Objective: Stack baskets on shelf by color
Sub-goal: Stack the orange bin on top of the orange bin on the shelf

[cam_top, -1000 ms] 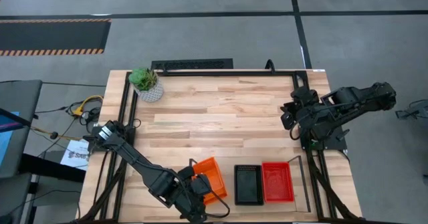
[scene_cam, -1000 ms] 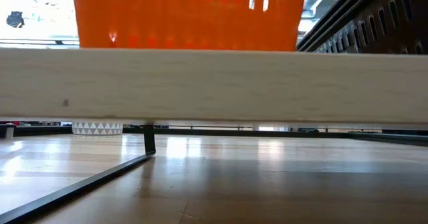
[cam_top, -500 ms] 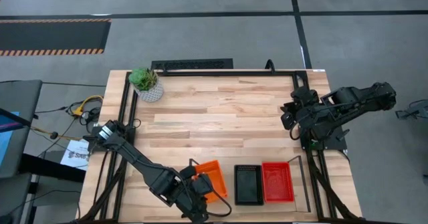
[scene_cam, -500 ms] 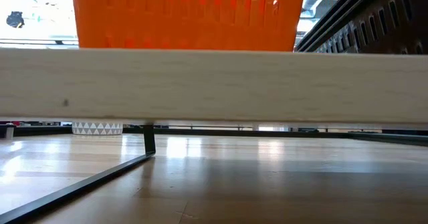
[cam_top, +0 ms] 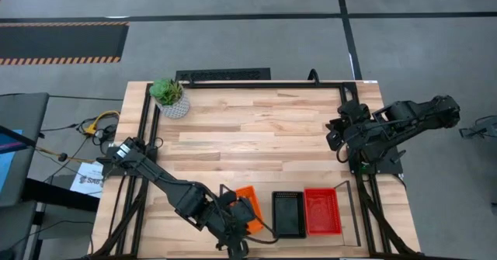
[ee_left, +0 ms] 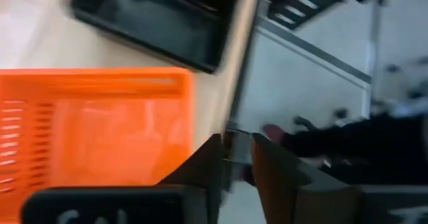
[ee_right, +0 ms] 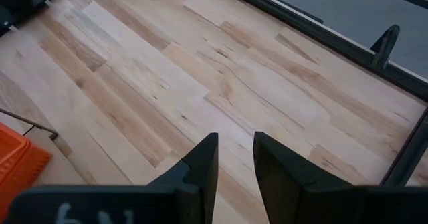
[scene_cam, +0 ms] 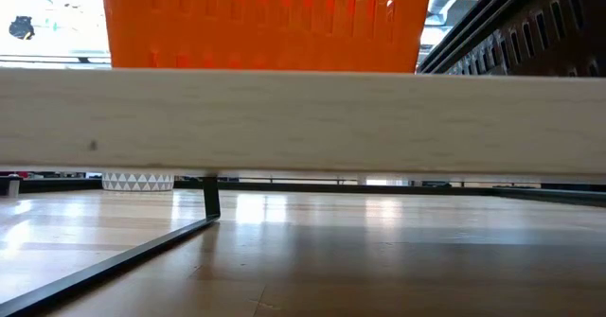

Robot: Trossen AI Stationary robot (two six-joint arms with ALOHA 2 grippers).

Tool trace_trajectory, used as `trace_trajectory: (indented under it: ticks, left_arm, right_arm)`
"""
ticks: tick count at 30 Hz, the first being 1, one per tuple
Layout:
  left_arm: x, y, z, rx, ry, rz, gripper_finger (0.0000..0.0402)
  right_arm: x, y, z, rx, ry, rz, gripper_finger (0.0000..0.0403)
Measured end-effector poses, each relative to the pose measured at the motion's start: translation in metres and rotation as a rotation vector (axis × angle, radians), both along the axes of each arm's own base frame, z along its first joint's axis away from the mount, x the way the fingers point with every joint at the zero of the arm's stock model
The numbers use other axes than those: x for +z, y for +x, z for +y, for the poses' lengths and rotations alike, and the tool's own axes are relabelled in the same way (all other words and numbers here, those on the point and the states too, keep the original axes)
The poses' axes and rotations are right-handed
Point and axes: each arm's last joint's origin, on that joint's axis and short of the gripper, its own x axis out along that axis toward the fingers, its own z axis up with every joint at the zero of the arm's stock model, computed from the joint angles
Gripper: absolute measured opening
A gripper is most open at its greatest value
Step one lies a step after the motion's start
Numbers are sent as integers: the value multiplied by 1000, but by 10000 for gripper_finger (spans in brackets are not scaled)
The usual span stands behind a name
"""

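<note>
**Orange basket set down on the shelf, left claw closing again**

The orange basket (cam_top: pixel 247 200) is still sitting askew on the shelf (scene_cam: pixel 303 118), at its left end, not lined up with the black basket (cam_top: pixel 288 214) in the middle and the red basket (cam_top: pixel 321 211) at the right. A second ago it was lying skewed, its far corner swung away from the black one; now it is less skewed, but its long sides are still running at an angle to its neighbours. In the low view its bottom edge is resting on the board.

The left claw (ee_left: pixel 235 158) is hanging just off the basket's near rim, over the table's front edge. In its wrist view the two fingers are standing a narrow gap apart with nothing between them, so the claw is slightly open and holding nothing, and is closing again.

The right claw (ee_right: pixel 234 158) is waiting open and empty at the table's right side, over bare wood, unchanged.

All three colour positions are occupied, and no loose baskets are showing on the table. How many baskets each pile is holding cannot be told from above. The task is looking close to finished, with the left arm likely needing only to straighten the orange basket and back away.
</note>
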Motion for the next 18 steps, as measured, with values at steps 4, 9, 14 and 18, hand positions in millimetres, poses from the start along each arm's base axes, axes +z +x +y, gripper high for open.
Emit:
trace_trajectory:
  ticks: [4, 9, 14, 18]
  left_arm:
    - [1, 4, -5, -70, -45, -43, 22]
    - [-18, 4, -3, -44, -5, 14, 6]
    - [-37, 4, 0, -13, 9, 69, 1]
    - [-47, 4, 0, -5, 10, 84, 1]
  right_arm:
    - [0, 0, 0, 4, -3, 2, 118]
    - [0, 0, 0, 6, -5, 4, 118]
    - [-1, -2, -1, 7, -12, 25, 118]
    - [-1, -3, -1, 7, -17, 37, 118]
